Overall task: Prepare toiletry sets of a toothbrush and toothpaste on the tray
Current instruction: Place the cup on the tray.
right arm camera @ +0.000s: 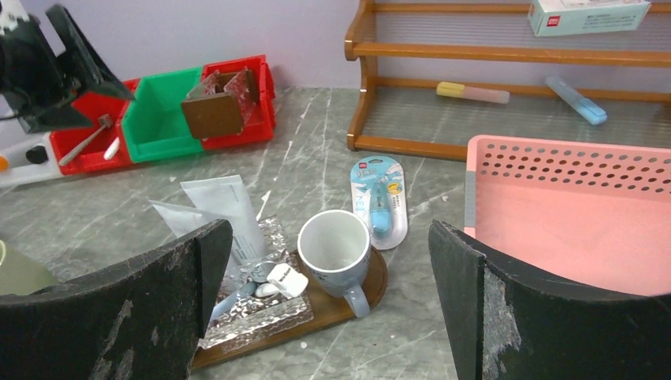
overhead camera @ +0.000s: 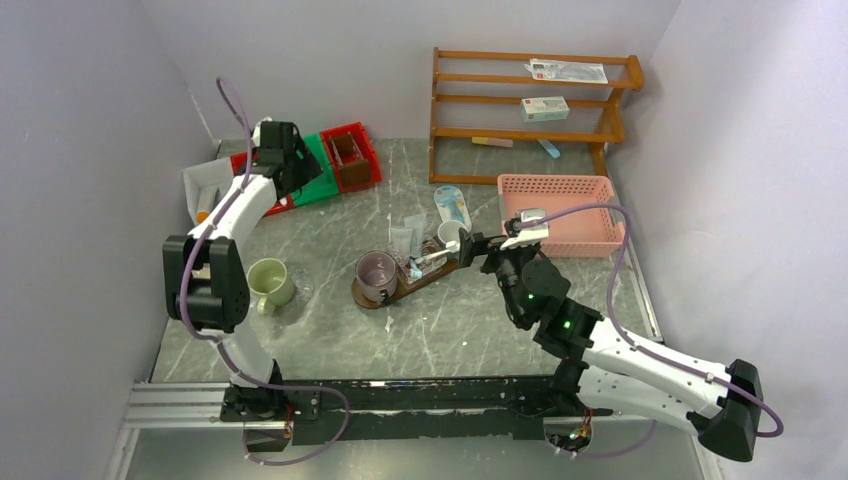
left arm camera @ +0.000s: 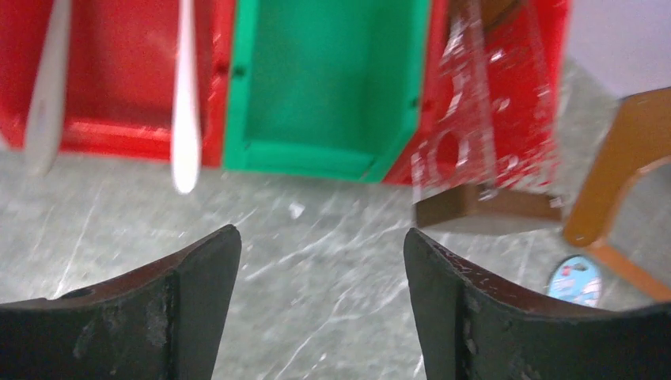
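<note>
1. From the top camera, the tray (overhead camera: pixel 420 281) is lying slantwise at the centre of the table (overhead camera: pixel 450 330). A greyish mug (overhead camera: pixel 378 272) is standing on its lower left end and a white mug (overhead camera: pixel 450 232) on its upper right end. White tubes (overhead camera: pixel 404 240) are lying just above the tray. A pale green mug (overhead camera: pixel 268 281) is standing well off to the left. The right gripper (overhead camera: pixel 466 246) is hanging beside the white mug. The left gripper (overhead camera: pixel 287 152) is hanging over the bins (overhead camera: pixel 335 165) at upper left.
2. In the left wrist camera, the left gripper (left arm camera: pixel 320 237) is standing with its fingers spread apart and holding nothing, with bare table under the gap. Two blurred white handles (left arm camera: pixel 186 111) are poking out of the red bin (left arm camera: pixel 119 71) at upper left. A green bin (left arm camera: pixel 324 79) is sitting at top centre.
3. In the right wrist camera, the right gripper (right arm camera: pixel 328 229) is spread wide and gripping nothing. Below the gap, the white mug is standing upright on the tray's right end. A crinkled clear wrapper (right arm camera: pixel 261 317) is lying on the tray to its left, and the tubes are lying just above that. A pink basket (right arm camera: pixel 570 198) is sitting at right.
</note>
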`<state>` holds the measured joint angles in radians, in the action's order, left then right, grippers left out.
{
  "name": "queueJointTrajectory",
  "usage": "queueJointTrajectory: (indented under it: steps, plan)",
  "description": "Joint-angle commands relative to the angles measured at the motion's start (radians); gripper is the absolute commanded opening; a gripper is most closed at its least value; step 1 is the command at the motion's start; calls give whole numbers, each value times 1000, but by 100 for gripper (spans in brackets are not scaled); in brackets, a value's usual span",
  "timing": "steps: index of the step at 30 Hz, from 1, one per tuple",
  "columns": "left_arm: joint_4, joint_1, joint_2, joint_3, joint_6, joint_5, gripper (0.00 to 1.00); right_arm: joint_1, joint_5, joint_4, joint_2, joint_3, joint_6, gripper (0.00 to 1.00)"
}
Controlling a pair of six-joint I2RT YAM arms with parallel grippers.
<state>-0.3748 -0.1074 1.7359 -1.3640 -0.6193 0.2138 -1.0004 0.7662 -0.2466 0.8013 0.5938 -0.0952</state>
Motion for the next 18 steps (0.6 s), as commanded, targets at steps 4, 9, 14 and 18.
queueJointTrajectory:
  steps: [4,9,14,18]
  plan:
    - [13,-39,167,-257,41,-27,73,6,61,-41,44,1,34,100]
    - [-7,-96,293,-408,67,17,68,6,62,-29,76,21,25,100]
    - [-35,-147,402,-540,115,75,58,9,65,-4,98,44,16,100]
    - [-59,-153,483,-618,129,85,49,8,74,24,102,61,12,100]
